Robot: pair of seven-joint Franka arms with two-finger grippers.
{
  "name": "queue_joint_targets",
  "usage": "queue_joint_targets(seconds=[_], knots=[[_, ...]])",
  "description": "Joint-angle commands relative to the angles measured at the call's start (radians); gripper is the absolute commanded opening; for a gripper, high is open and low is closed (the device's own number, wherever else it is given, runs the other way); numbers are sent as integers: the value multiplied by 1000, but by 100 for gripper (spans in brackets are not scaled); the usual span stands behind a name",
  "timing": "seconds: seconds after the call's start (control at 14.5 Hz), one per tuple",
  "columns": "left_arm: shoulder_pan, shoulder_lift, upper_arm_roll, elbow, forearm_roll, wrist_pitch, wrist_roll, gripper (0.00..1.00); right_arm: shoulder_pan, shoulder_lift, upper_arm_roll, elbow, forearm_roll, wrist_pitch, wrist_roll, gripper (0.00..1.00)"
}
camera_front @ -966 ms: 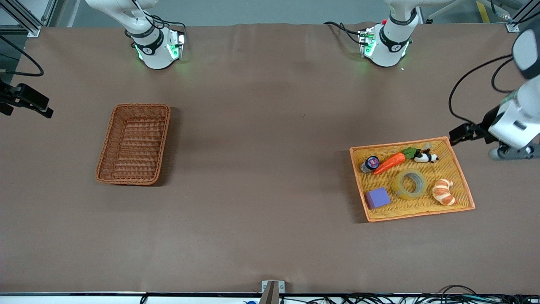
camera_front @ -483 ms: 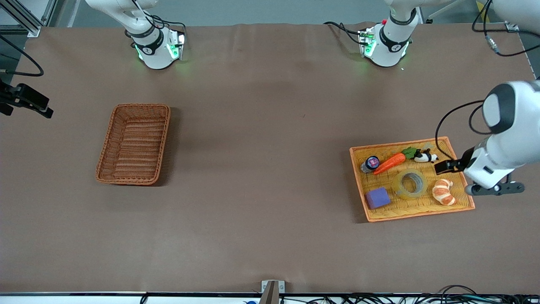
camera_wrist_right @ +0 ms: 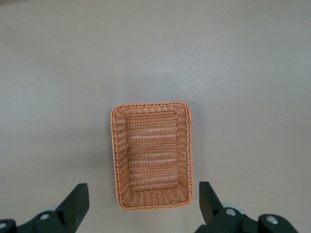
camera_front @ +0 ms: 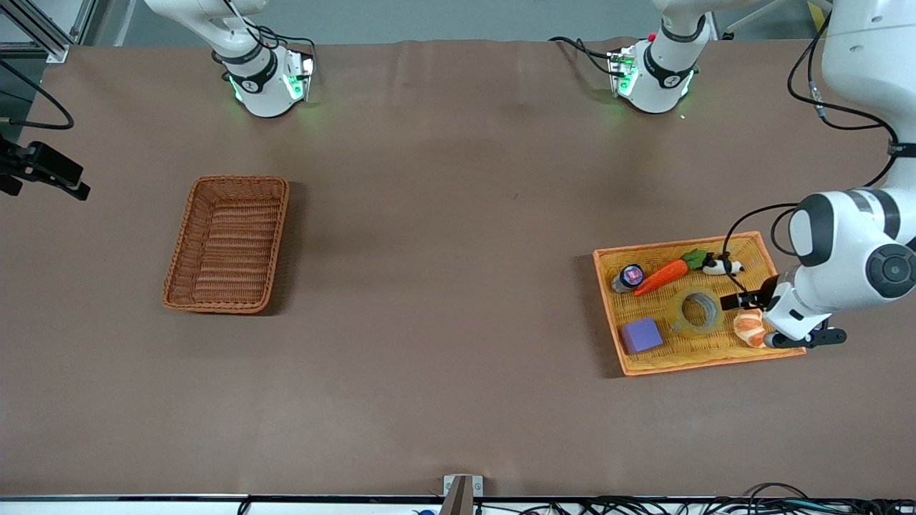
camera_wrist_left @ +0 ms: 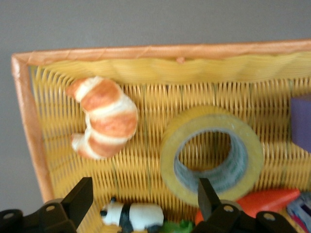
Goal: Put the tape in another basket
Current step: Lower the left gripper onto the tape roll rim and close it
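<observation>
Yellowish translucent tape (camera_wrist_left: 212,153), one roll, grey core, lying flat in yellow tray (camera_wrist_left: 29,131) under spread-fingered left gripper (camera_wrist_left: 145,201); one croissant (camera_wrist_left: 104,116) beside; right gripper (camera_wrist_right: 141,204) released over one basket (camera_wrist_right: 151,155).

The tape (camera_front: 695,312) is seen as a wide ring of translucent yellowish film around a grey inner core, lying flat with its hole facing up. It is found on the woven floor of a yellow tray (camera_front: 715,350) toward the left arm's end of the counter. The basket (camera_front: 227,244), reddish-brown wicker, rectangular, deep-sided with rounded corners, is set upright toward the right arm's end, well apart from the tape. Nothing is seen inside it.
</observation>
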Motion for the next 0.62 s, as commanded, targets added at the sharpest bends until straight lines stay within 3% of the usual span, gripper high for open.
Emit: queue_joint_targets(seconds=[0.0,0.21,0.55], knots=[[-5,37,-10,-7,2,46,12,96,-5,-18,-2,-16,22,6,-12,100],[-14,58,-22,-21,2,62,1,96,-4,-18,-2,-16,22,10,-12,100],[-10,62,-24,-49,2,80,6,81,-5,-18,-2,-18,22,10,-12,100]])
